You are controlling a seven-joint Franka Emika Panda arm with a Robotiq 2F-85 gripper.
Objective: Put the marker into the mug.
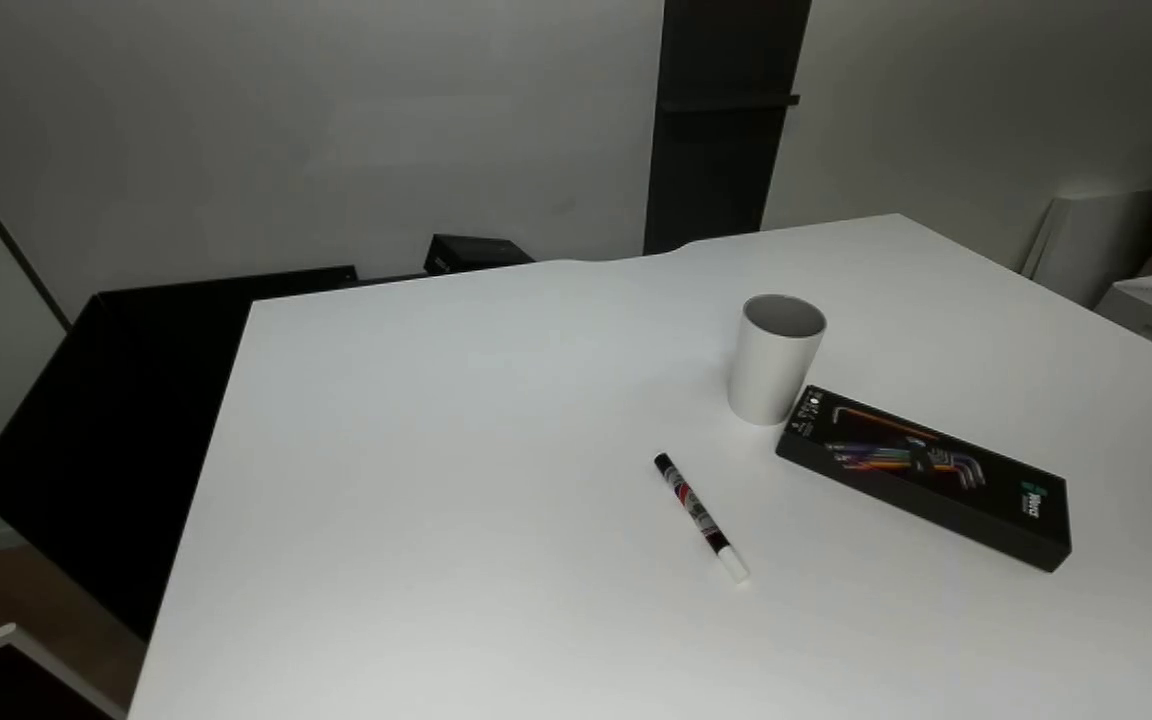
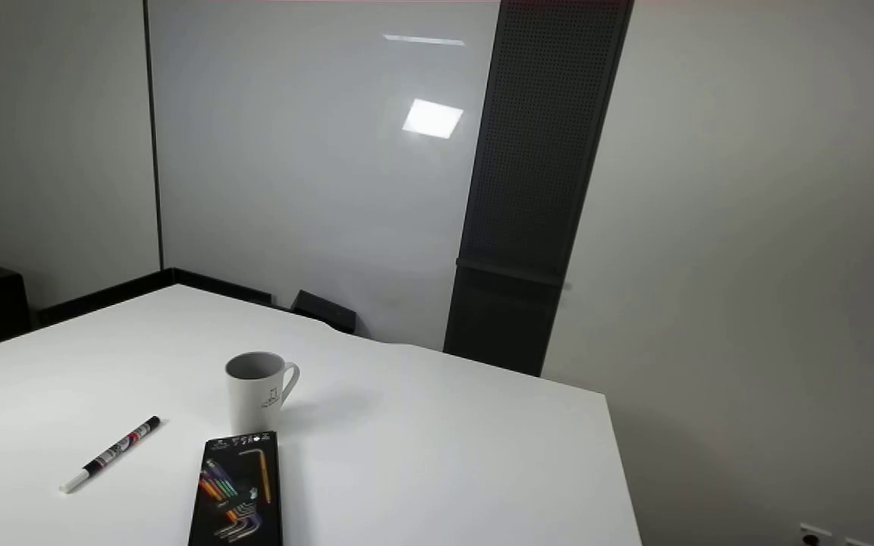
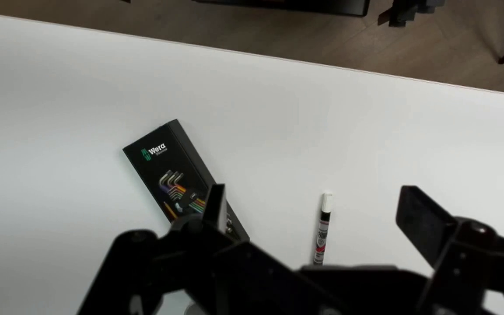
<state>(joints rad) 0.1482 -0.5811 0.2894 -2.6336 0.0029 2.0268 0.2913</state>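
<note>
In the wrist view the marker lies on the worktop, seen within the span of the tool, a touch to the 3 o'clock side of its middle. The marker's long axis runs near 12 to 6 o'clock, white end at 12, the other end hidden behind the tool. In an exterior view the mug stands upright at 1 o'clock from the marker, the black box just beside it at 4 o'clock. The jaws stand wide apart at 9 and 3 o'clock, holding nothing, so closing should meet the barrel nearly square. The tool cannot be made out in either exterior view; it seems well above the worktop, and the next move probably calls for descent with little turning
</note>
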